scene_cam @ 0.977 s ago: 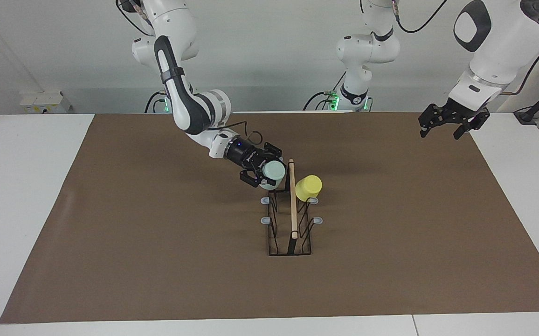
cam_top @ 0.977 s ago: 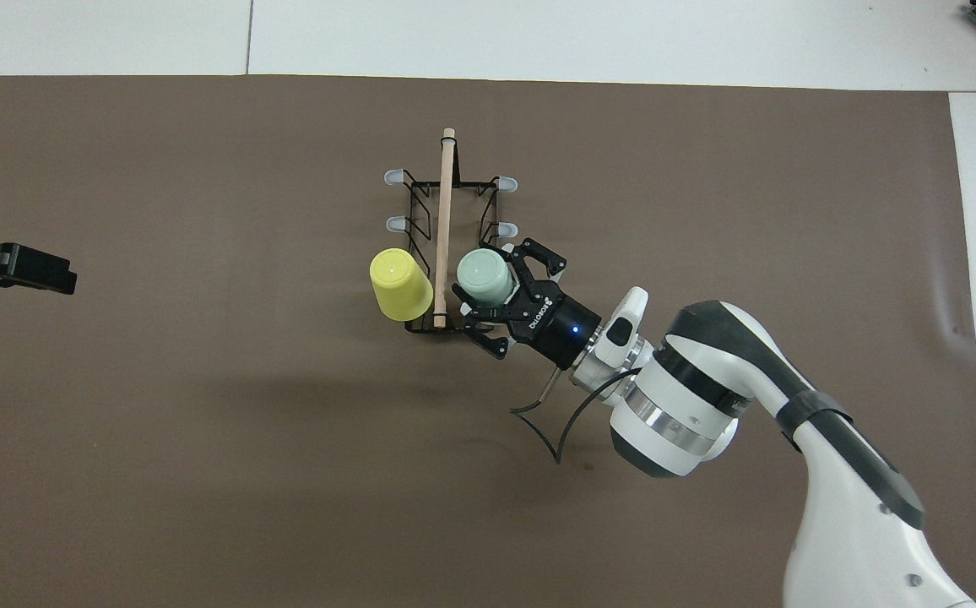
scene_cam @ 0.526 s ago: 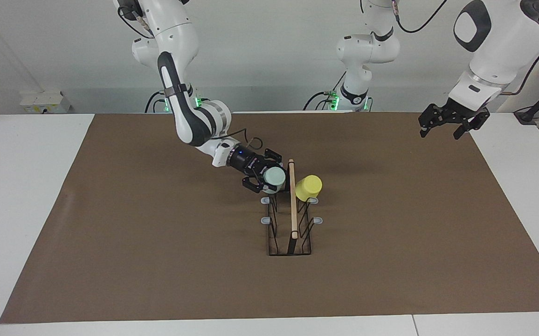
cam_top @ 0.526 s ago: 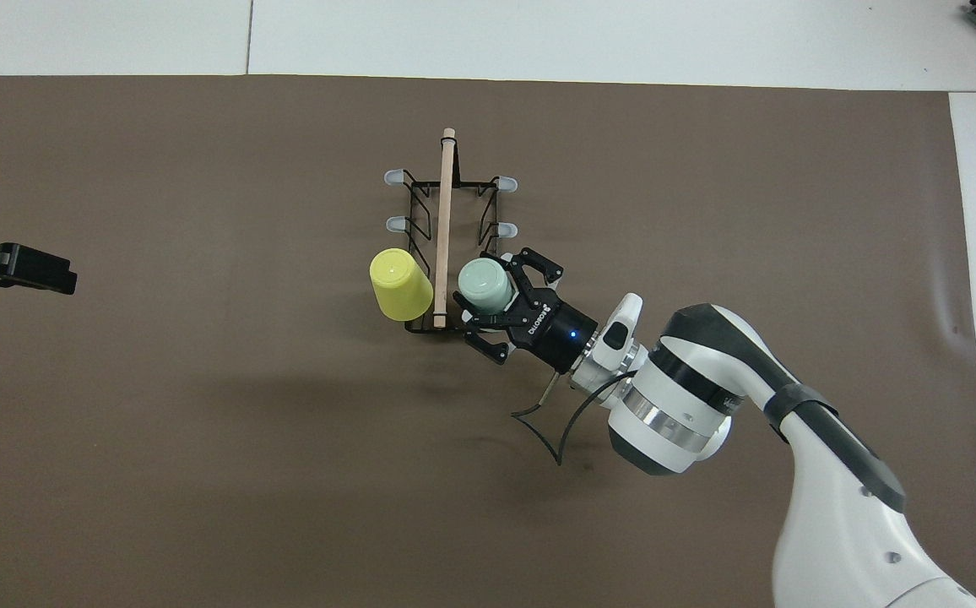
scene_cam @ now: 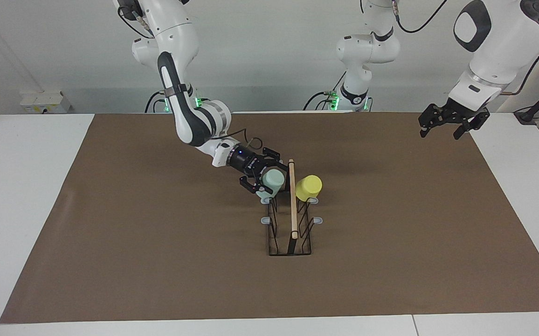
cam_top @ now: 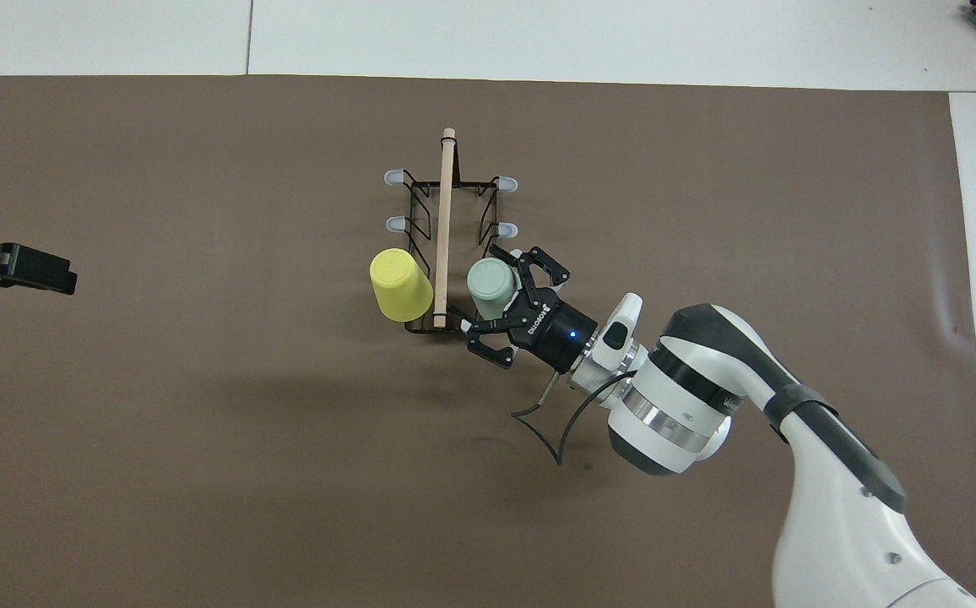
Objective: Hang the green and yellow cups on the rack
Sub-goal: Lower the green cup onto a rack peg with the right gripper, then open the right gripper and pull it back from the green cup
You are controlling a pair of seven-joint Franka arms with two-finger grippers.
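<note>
The rack (scene_cam: 292,200) stands in the middle of the brown mat, a black wire stand with a wooden bar on top; it also shows in the overhead view (cam_top: 443,219). The yellow cup (scene_cam: 308,187) (cam_top: 399,283) hangs upside down on the prong nearest the robots on the left arm's side. The green cup (scene_cam: 273,181) (cam_top: 490,287) sits tilted on the matching prong on the right arm's side. My right gripper (scene_cam: 267,177) (cam_top: 503,294) is around the green cup with its jaws spread slightly wider than the cup. My left gripper (scene_cam: 451,123) (cam_top: 49,274) is open and empty, waiting above the mat's edge.
The brown mat (scene_cam: 157,242) covers most of the white table. Four grey-tipped prongs of the rack are bare, such as one (scene_cam: 265,220) farther from the robots. A third robot base (scene_cam: 355,93) stands at the table's robot end.
My right gripper lowered the green cup onto the rack's prong; the cup now sits lower and more tilted, and the jaws have opened fully. The left arm has not moved.
</note>
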